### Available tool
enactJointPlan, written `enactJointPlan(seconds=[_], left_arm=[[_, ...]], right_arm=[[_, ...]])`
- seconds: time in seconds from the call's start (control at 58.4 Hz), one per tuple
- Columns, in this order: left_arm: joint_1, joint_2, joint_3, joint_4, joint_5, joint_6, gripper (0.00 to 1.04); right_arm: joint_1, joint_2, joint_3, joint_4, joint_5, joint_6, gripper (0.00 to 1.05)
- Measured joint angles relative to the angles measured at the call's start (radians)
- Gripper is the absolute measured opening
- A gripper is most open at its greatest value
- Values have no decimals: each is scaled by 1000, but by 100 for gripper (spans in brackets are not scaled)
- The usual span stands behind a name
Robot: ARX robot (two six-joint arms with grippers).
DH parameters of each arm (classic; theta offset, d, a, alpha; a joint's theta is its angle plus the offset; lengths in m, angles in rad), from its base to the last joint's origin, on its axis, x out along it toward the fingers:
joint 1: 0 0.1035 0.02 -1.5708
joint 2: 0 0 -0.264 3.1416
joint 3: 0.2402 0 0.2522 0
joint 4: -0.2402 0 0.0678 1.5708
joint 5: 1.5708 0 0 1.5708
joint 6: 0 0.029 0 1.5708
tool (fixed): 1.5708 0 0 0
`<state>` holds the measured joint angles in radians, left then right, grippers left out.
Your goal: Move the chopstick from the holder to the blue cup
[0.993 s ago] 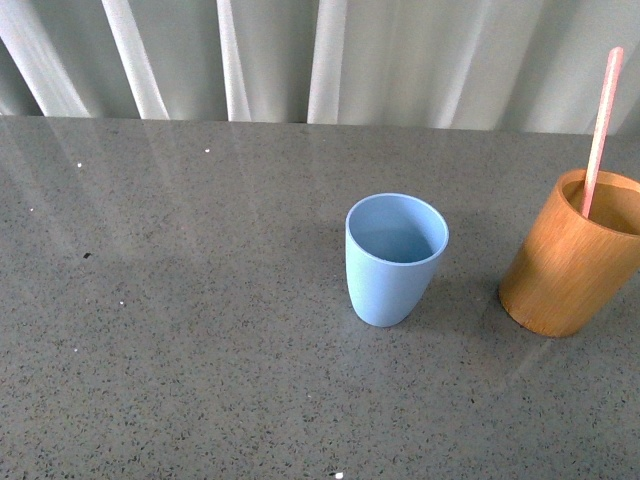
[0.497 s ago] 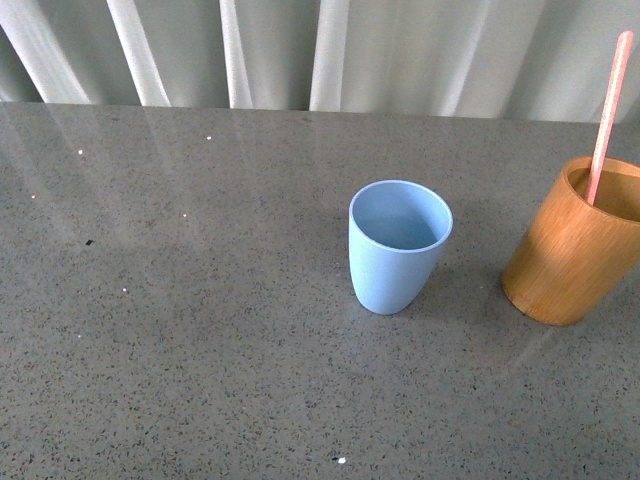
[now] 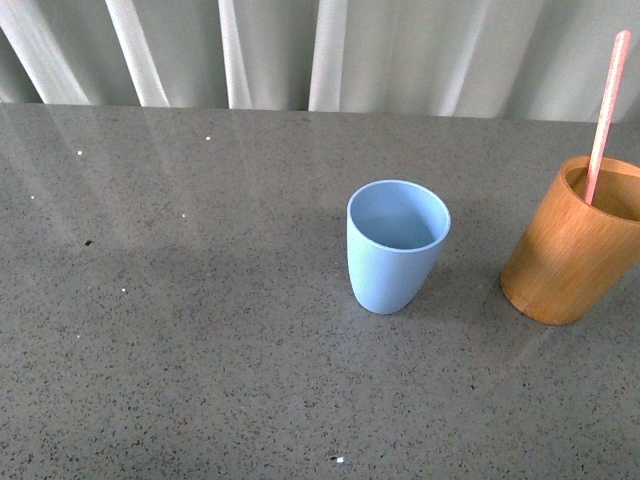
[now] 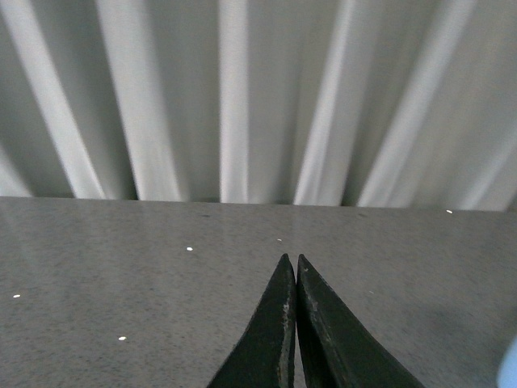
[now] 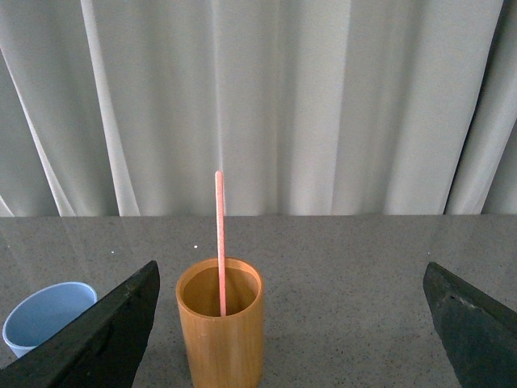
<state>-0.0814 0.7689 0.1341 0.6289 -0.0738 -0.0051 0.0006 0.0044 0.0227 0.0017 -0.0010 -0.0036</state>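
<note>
In the front view the blue cup point(image 3: 397, 246) stands upright and empty near the table's middle. To its right the orange-brown holder point(image 3: 573, 245) has one pink chopstick point(image 3: 606, 110) leaning out of it. Neither arm shows in that view. The right wrist view looks at the holder point(image 5: 220, 322) with the chopstick point(image 5: 219, 242) upright inside; my right gripper point(image 5: 291, 279) is open wide, its fingers point(image 5: 109, 327) well short of the holder. The blue cup point(image 5: 47, 315) stands beside the holder. My left gripper point(image 4: 291, 263) is shut, empty, above bare table.
The grey speckled table point(image 3: 200, 330) runs back to a pale pleated curtain point(image 3: 400, 50). Small white specks point(image 3: 339, 460) dot the tabletop. A sliver of blue point(image 4: 510, 368) shows at the edge of the left wrist view.
The front view shifted a second ago, so cup and holder sit a little higher in frame. Over the last half second nothing has visibly moved.
</note>
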Motion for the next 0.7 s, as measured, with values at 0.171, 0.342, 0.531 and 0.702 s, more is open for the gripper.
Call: enactJointPlan(seconds=[0.171,0.342,0.531,0.702], left_arm=[[79,-106,-49,-58,68,0,4],[79,-215,-83,-132,72,1,4],[79,-278,-115,-144,73,0,4],[79,-356,-116,-216,74,1,4]], right_arm=[[0,0,0,0,0,0,95],[0,0,0,0,0,0,95],[0,0,0,0,0,0,95],[0,0,0,0,0,0,95]])
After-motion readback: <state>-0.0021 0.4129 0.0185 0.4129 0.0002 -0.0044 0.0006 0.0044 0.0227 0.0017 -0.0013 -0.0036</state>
